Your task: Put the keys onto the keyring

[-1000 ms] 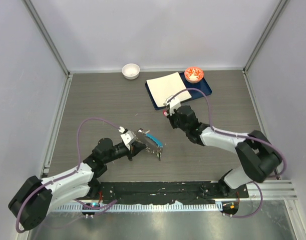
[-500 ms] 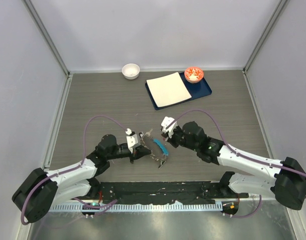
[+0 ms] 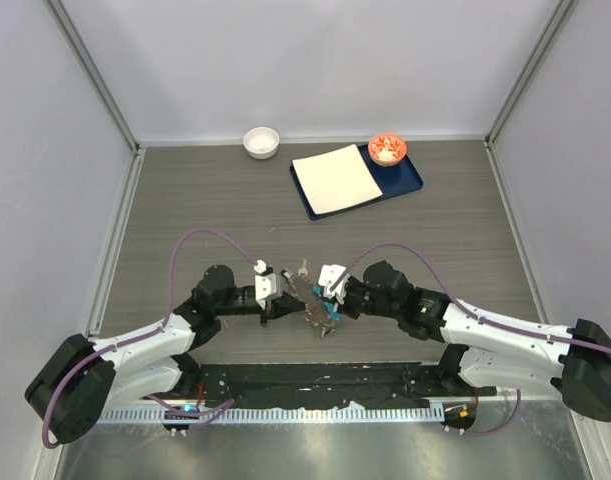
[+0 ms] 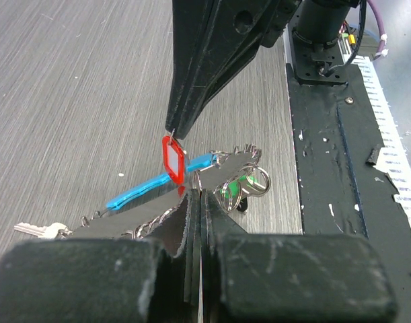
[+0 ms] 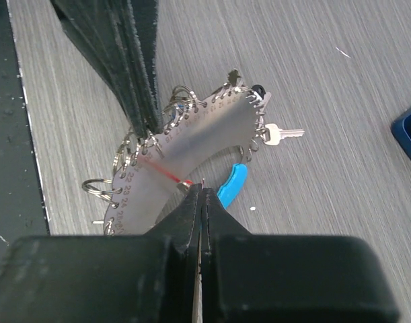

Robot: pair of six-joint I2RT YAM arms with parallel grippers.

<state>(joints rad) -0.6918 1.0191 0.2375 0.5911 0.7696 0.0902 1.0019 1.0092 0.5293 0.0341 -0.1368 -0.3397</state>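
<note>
The keyring (image 5: 192,145) is a grey metal crescent edged with small wire loops, with a light blue plastic piece (image 5: 232,183) at its inner edge. My left gripper (image 4: 195,196) is shut on the crescent's edge and holds it well above the table; its fingers (image 5: 128,60) show in the right wrist view. My right gripper (image 5: 202,190) is shut on a red-headed key (image 4: 173,159), held against the crescent's inner edge. A green key (image 4: 242,183) and a plain silver key (image 5: 280,133) hang from the loops. From above, both grippers meet at the keyring (image 3: 315,310).
A dark blue tray (image 3: 409,180) with a white sheet (image 3: 335,178) and a red bowl (image 3: 387,149) stands at the back right. A white bowl (image 3: 261,141) stands at the back. The black base rail (image 4: 340,168) runs close in front of the keyring.
My right arm has swung from near the tray down and left with the red key until it meets the keyring. My left gripper has shifted slightly right with the keyring.
</note>
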